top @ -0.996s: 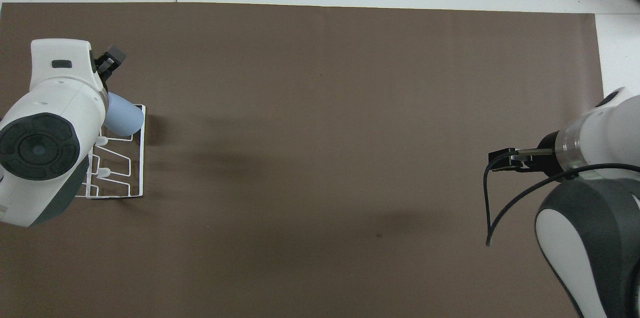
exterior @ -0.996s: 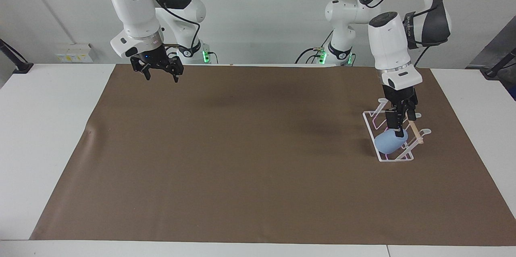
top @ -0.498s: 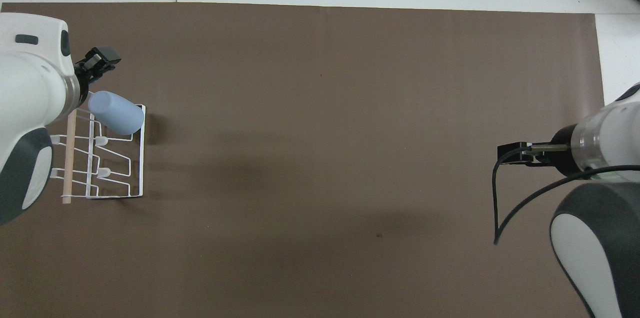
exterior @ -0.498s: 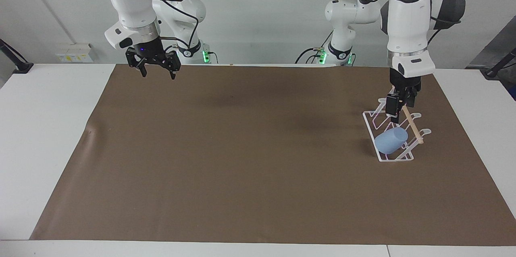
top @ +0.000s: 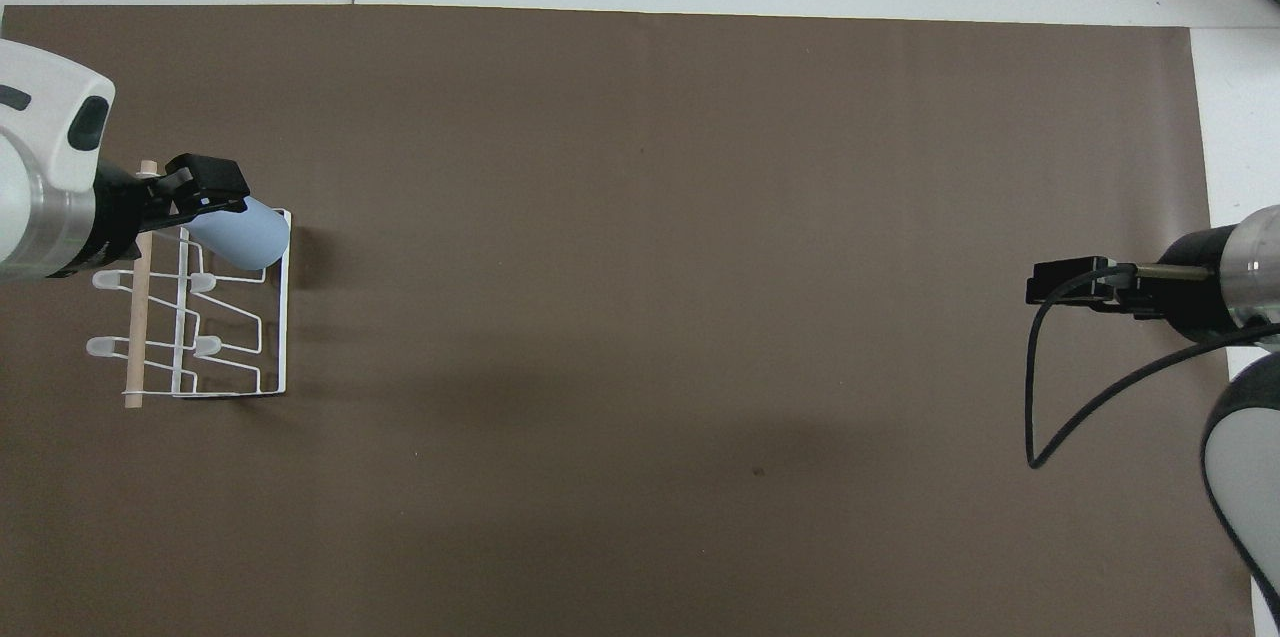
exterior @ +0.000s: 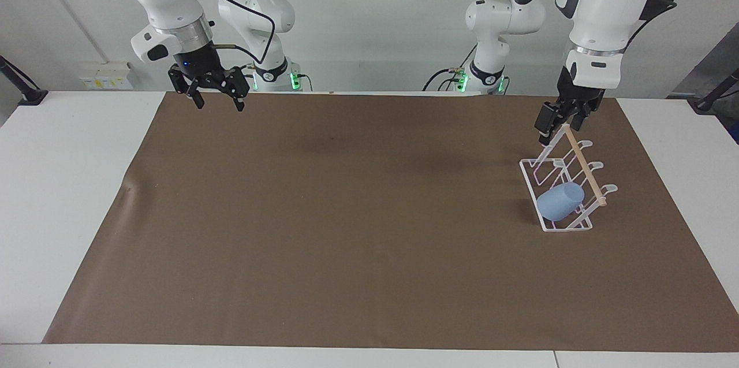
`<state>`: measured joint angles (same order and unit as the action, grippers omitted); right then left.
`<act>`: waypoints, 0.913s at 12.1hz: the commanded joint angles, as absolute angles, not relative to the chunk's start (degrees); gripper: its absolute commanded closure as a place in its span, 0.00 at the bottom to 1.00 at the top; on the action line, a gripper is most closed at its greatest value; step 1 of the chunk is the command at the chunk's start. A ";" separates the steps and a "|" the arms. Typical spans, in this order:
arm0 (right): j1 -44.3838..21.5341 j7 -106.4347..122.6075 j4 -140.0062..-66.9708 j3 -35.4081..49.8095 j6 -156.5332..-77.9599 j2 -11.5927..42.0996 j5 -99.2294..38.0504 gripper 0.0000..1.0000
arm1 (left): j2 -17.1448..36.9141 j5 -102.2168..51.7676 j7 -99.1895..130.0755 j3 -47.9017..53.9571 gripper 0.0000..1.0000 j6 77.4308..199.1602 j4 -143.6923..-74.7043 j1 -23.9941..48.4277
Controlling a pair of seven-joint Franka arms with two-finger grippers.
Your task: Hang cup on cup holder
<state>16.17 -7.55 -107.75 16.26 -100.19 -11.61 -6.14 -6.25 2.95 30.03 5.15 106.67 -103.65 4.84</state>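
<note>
1. The cup [exterior: 559, 201] hangs tilted on a slanted prong of the cup holder [exterior: 563, 227], at the end of the holder farthest from the robots. Its closed bottom points up and outward, so the prong carries it from inside.
2. The cup holder stands on the brown mat [exterior: 358, 229] toward the left arm's end of the table, at about 3 o'clock in the facing view.
3. The left gripper [exterior: 559, 123] hangs above the holder's end farthest from the robots, at about 12 o'clock from the cup. Its jaws are spread and hold nothing. I judge the hanging done.
4. The right gripper [exterior: 214, 90] waits at about 10 o'clock in the facing view, over the mat toward the right arm's end, jaws wide and empty.
</note>
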 commanded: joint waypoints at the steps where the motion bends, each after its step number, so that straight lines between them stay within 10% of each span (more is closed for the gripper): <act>1: 17.05 -6.42 -107.23 16.09 -100.55 -11.87 -7.47 0.00 | -6.50 0.53 21.30 4.75 0.00 102.84 -102.39 4.48; 11: 16.96 -6.50 -106.00 14.85 -99.67 -12.48 -7.47 0.00 | -8.78 -3.25 1.76 4.22 0.00 93.16 -97.47 1.49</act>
<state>16.16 -7.55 -105.91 14.86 -100.18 -11.70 -6.17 -7.79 -1.90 3.90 3.95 93.20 -97.12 2.39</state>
